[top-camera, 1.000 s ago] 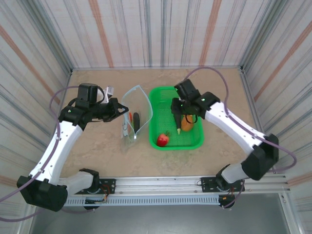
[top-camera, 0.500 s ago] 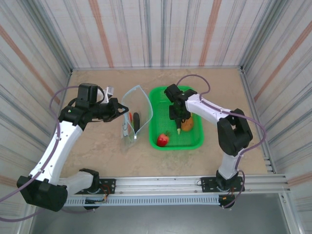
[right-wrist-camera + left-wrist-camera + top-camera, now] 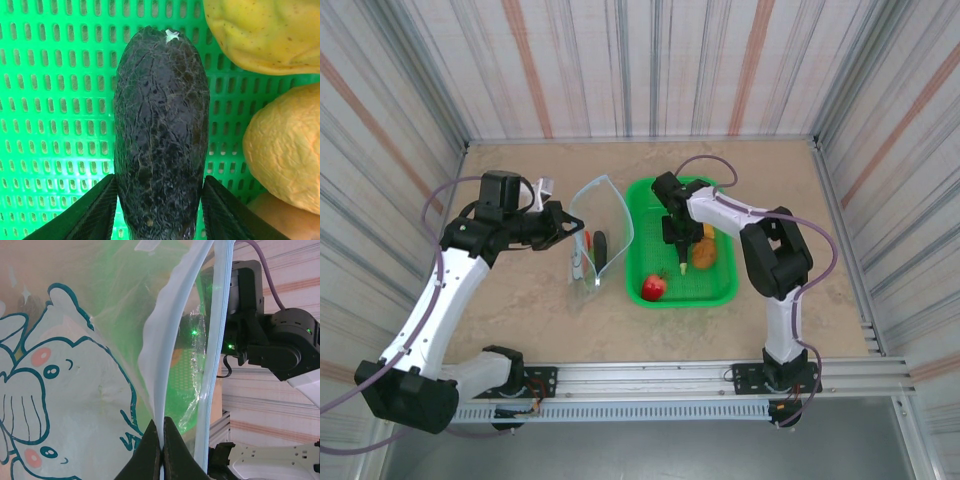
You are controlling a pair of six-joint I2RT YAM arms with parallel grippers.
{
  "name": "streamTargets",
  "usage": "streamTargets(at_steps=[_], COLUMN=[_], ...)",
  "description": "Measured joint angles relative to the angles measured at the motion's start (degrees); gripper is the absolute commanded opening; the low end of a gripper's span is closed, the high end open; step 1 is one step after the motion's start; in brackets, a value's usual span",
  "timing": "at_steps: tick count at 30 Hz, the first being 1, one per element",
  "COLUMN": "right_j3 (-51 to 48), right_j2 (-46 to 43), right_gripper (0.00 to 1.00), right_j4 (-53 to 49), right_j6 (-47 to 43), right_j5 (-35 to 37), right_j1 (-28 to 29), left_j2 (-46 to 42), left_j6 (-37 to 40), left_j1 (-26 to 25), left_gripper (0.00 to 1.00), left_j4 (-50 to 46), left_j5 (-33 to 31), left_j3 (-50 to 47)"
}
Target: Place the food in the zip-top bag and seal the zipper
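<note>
Where the desk [image 3: 520, 320] is seen from above, a green mesh basket [image 3: 690, 302] is set just right of the zip-top bag [image 3: 605, 215], whose mouth is held agape. The zipper [image 3: 159, 365] is pinched in the closed left hand [image 3: 159, 450]. The eggplant [image 3: 160, 135] is between the right hand's closing fingers over the basket's floor, beside a yellow fruit [image 3: 265, 30] and an orange fruit [image 3: 285, 145]. A red fruit [image 3: 653, 287] is seen near the basket's front edge.

Top and right edges cut off the yellow fruit [image 3: 265, 35].
</note>
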Motion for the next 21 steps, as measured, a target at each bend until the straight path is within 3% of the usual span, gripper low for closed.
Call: streamTargets(at_steps=[10,21], right_j3=[-0.44,0.02], right_j2=[-2.19,-27.80], right_gripper=[0.35,0.35], right_j4=[0.20,-1.20], right_j6=[-1.07,0.85], right_j5=[0.09,-4.00], right_j1=[-0.26,2.58], left_j2=[1.49,1.49], left_j6=[1.46,1.42], left_j1=[0.00,0.00], left_gripper=[0.00,0.00], left_j4=[-1.46,-1.46], left_j5=[0.20,0.22], left_j3=[0.68,1.38])
